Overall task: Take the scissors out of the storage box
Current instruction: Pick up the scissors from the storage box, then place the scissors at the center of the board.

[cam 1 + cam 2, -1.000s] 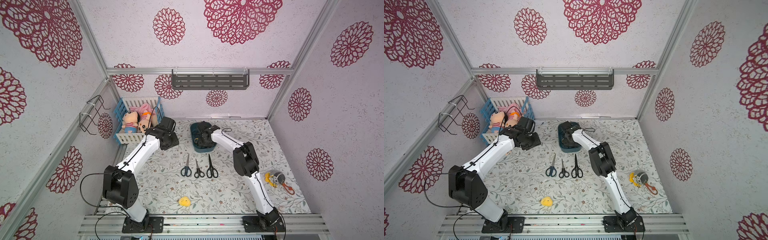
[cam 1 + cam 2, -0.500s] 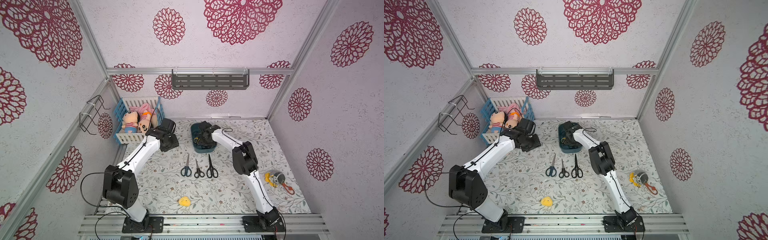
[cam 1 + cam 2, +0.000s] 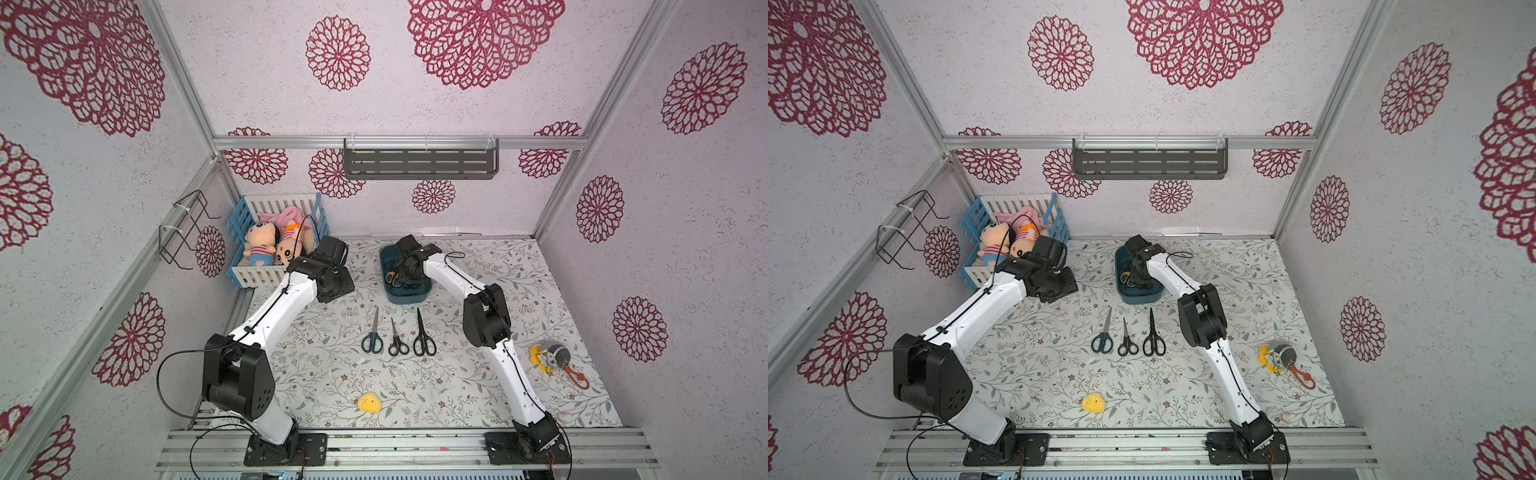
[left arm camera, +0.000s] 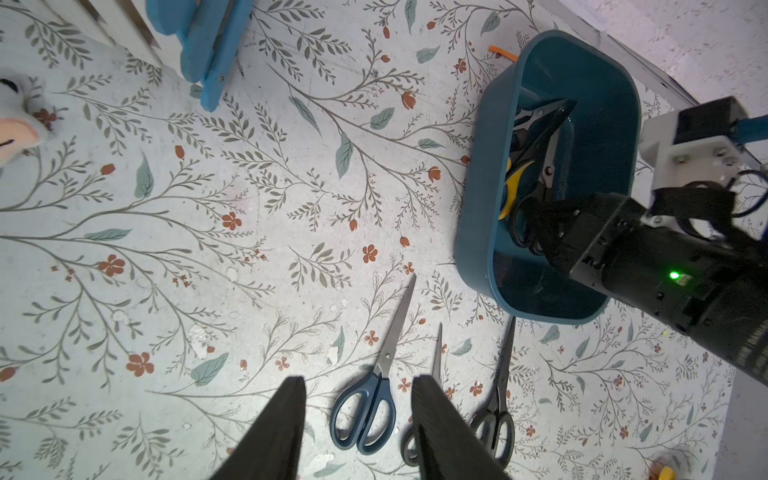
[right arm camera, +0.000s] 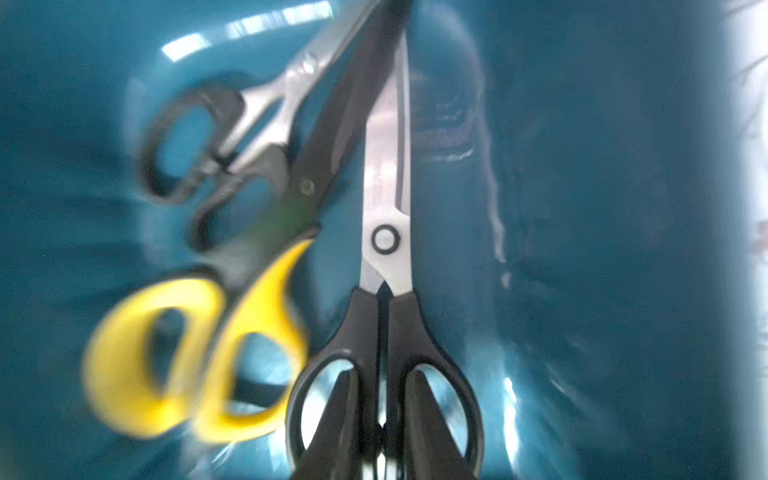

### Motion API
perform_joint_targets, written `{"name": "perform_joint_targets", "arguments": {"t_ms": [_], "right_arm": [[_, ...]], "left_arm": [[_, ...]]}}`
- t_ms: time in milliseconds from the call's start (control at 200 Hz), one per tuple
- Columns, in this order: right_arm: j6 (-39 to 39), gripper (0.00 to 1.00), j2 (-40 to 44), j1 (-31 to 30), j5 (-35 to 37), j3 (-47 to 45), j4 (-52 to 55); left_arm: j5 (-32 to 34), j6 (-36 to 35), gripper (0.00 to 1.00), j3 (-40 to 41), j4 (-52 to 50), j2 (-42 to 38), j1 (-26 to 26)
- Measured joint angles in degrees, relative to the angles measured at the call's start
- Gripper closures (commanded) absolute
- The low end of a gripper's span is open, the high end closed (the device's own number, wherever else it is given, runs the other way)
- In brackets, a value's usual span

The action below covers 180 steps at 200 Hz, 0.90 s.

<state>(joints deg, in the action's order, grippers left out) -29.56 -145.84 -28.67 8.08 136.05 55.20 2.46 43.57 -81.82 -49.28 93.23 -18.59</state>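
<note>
Gripping the black-handled scissors (image 5: 384,241) by their handles, the right hand (image 5: 380,376) has one dark finger through each oval loop and pinches the two shanks between them, low inside the storage box (image 5: 623,208). That box (image 3: 405,296) is a shallow tub of glossy dark teal plastic with smooth plain walls and rounded corners, standing at the far middle of the desk (image 3: 316,361), whose cover is printed with grey leaves and small red flowers. Two more pairs lie in it beside the held one: the yellow-handled scissors (image 5: 199,357), with fat curved loops and dark blades, and the steel-shanked scissors (image 5: 232,137), with thin black loops; both are blurred and overlap each other. Just in front of the box, three closed pairs lie flat in a row, apart, tips toward it: the blue-handled scissors (image 3: 372,338), the short black scissors (image 3: 397,340) and the long slim black scissors (image 3: 423,338). Over the desk near the blue-and-white slatted crate (image 3: 257,274) of plush dolls (image 3: 274,245), the left hand (image 4: 357,380) hangs with its flat black fingers (image 4: 286,415) spread and nothing between them.
</note>
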Motion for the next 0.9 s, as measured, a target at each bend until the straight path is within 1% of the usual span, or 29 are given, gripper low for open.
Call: {"name": "perform_joint_targets", "arguments": {"t_ms": [235, 290, 355, 485, 695, 770, 840, 901], "right_arm": [[0.02, 0.98, 4.15, -0.07, 0.20, 0.35, 1.51], [0.02, 0.98, 6.03, -0.24, 0.66, -1.33, 1.49], [0.04, 0.97, 9.42, -0.50, 1.25, -5.46, 1.05], [0.02, 0.97, 20.31, -0.79, 1.57, -18.93, -1.31], [-0.70, 0.96, 43.87, -0.96, 2.71, -47.43, -7.69], [-1.38, 0.95, 51.06, -0.98, 2.36, -57.18, -10.62], [-2.03, 0.95, 55.87, -1.05, 1.44, -65.33, -12.72], [-2.84, 0.95, 57.64, -1.51, 1.07, -70.51, -13.92]], "left_arm": [[-0.09, 0.02, 0.57, -2.58, -0.31, 0.00, 0.00], [-0.26, 0.04, 0.57, -2.93, -0.33, 0.00, 0.00], [-0.39, 0.17, 0.57, -3.43, -0.35, 0.04, 0.00], [-0.50, 0.22, 0.57, -3.93, -0.28, 0.07, 0.00], [-0.50, 0.22, 0.57, -4.70, -0.31, 0.15, -0.17], [-0.39, 0.20, 0.57, -5.07, -0.37, 0.26, -0.35], [-0.37, 0.15, 0.57, -5.60, -0.42, 0.48, -0.42], [-0.37, 0.13, 0.57, -6.21, -0.68, 0.79, -0.57]]}}
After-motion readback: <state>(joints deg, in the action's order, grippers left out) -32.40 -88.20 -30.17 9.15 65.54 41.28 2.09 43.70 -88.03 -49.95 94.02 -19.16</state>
